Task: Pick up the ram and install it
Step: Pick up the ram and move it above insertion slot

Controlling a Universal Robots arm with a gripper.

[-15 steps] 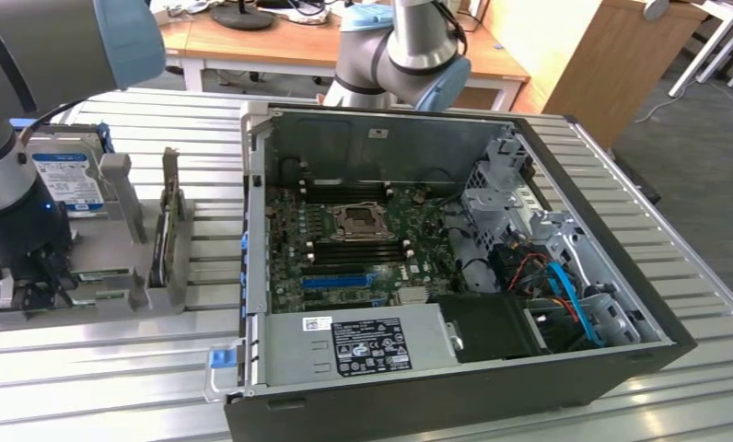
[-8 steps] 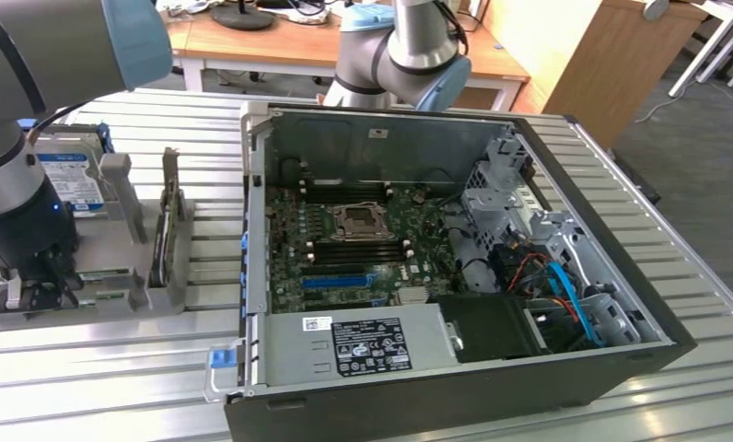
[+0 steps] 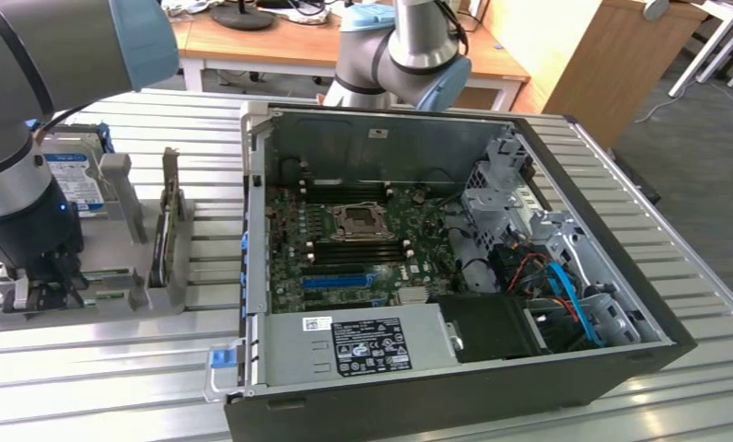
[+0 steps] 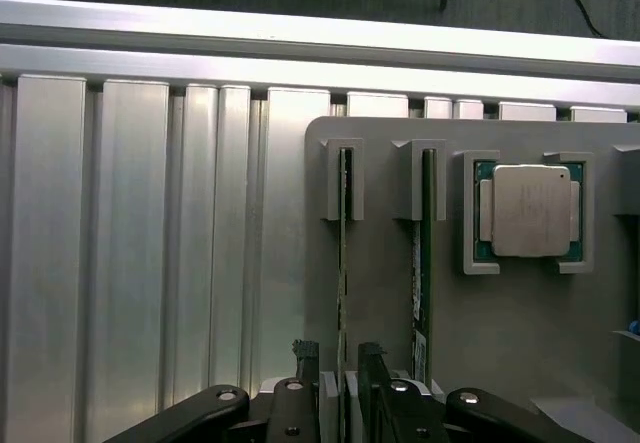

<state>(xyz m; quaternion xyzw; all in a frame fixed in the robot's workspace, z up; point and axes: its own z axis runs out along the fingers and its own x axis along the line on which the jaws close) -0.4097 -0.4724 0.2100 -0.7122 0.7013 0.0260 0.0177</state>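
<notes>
Your pincer (image 3: 50, 290), low on the exterior view's left, stands apart, one finger on each side of the ram (image 4: 344, 253).

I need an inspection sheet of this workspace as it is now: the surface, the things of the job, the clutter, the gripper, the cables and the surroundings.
Surface: slatted aluminium table carrying a grey holder tray and an open computer case.
Job's things: the ram stands on edge in a tray slot, not yet lifted; the motherboard lies exposed in the case.
Clutter: second ram stick in the neighbouring slot; processor chip in its tray pocket; blue-labelled hard drive upright.
Gripper: gripper open, one finger on each side of the ram; contact cannot be told.
Cables: blue and orange cables inside the case.
Surroundings: wooden desk behind the table.
</notes>
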